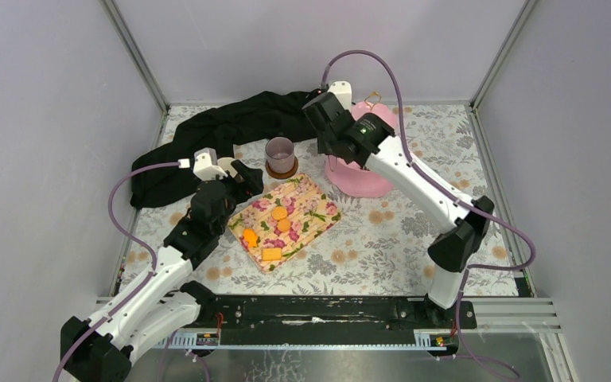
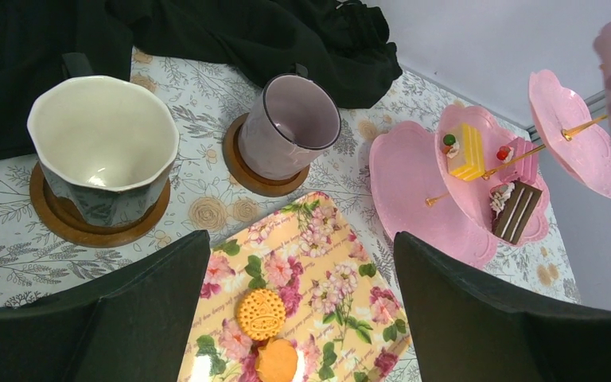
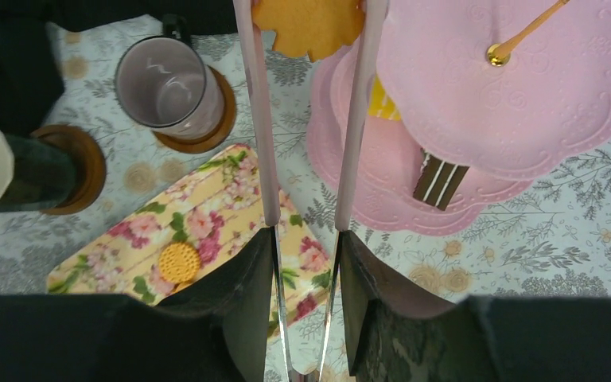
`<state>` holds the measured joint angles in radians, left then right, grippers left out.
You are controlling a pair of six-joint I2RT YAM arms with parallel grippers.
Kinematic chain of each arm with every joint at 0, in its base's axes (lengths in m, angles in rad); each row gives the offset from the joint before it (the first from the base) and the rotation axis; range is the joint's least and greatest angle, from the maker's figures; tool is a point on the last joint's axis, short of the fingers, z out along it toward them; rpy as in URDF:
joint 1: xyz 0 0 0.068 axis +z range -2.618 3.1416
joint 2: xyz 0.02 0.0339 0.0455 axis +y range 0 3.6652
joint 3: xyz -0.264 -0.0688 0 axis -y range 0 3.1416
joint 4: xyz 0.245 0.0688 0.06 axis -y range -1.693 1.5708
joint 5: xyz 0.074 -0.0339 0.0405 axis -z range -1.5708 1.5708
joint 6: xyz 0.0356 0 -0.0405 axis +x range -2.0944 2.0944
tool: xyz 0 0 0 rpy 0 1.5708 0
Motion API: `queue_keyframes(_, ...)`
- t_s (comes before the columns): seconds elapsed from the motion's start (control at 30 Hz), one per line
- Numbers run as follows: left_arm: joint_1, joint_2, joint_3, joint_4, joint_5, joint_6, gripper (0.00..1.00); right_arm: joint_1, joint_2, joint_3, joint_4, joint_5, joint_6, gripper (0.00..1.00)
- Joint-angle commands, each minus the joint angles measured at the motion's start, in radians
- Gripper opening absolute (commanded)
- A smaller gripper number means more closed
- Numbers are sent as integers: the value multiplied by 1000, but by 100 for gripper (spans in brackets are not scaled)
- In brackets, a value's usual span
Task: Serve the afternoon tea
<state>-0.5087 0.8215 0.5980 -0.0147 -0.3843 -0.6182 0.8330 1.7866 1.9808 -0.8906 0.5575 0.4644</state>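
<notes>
The pink three-tier stand (image 2: 402, 187) stands at the back right of the worktop (image 1: 382, 255). Its middle plate carries a yellow cake (image 2: 467, 151), a pink cake (image 2: 523, 159) and a brown layered cake (image 2: 517, 211).

The floral napkin (image 1: 310, 208) lies just in front of the stand and holds four orange and yellow biscuits. Among them are a round orange biscuit (image 2: 260, 313) and a squarish one (image 1: 271, 254) at the near end. Small lettering is printed among the flowers, too fine to read.

The cream-lined dark mug (image 2: 103, 147) sits upright on a wooden coaster (image 2: 71, 227). Beside it, the mauve-grey mug (image 2: 290, 127) sits on a smaller coaster (image 2: 247, 171). Both are just behind the napkin and in front of the heaped black cloth (image 1: 207, 131).

The right pincer (image 3: 306, 239) is clamped around pink tongs (image 3: 258, 119). The tong tips pinch a flower-shaped orange biscuit (image 3: 310, 24), held in the air just beside the stand's top plate (image 3: 525, 87).

The left pincer (image 2: 301, 247) hangs by the left end of the napkin. Its dark fingers (image 2: 151, 302) are spread wide and grip nothing.
</notes>
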Motion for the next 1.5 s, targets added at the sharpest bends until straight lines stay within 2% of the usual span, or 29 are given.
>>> queue_keyframes(0.0,11,-2,3,37,-12,-3,93,-58,34,82,-25,-8,-25,26)
queue_keyframes(0.47,16,6,2,41,0,-8,93,-174,44,18,-7,-70,7,25)
queue_keyframes(0.73,18,6,2,39,1,-8,93,-201,52,1,-8,-78,15,26)
queue_keyframes(1.13,18,7,2,42,7,-9,93,-210,47,-36,-4,-108,27,48)
queue_keyframes(1.47,19,9,2,45,12,-9,93,-210,19,-59,11,-113,31,49)
